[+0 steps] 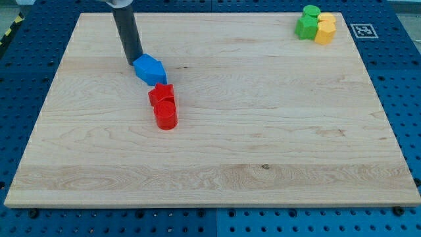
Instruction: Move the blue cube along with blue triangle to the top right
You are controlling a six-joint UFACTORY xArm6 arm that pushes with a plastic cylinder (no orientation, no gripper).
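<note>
- My tip (134,62) is seen touching the blue blocks (150,69) at their 10 o'clock; nothing is pinched
- Blue blocks sit upper left on board (217,145); individual shapes cannot be told
- Red blocks (163,105) lie touching at 5 o'clock
- Green blocks (307,22) and yellow blocks (325,29) are clustered at 1 o'clock corner

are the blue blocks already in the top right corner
No, the blue blocks sit in the upper left beside my tip, while only green blocks and yellow blocks occupy that corner.
</note>
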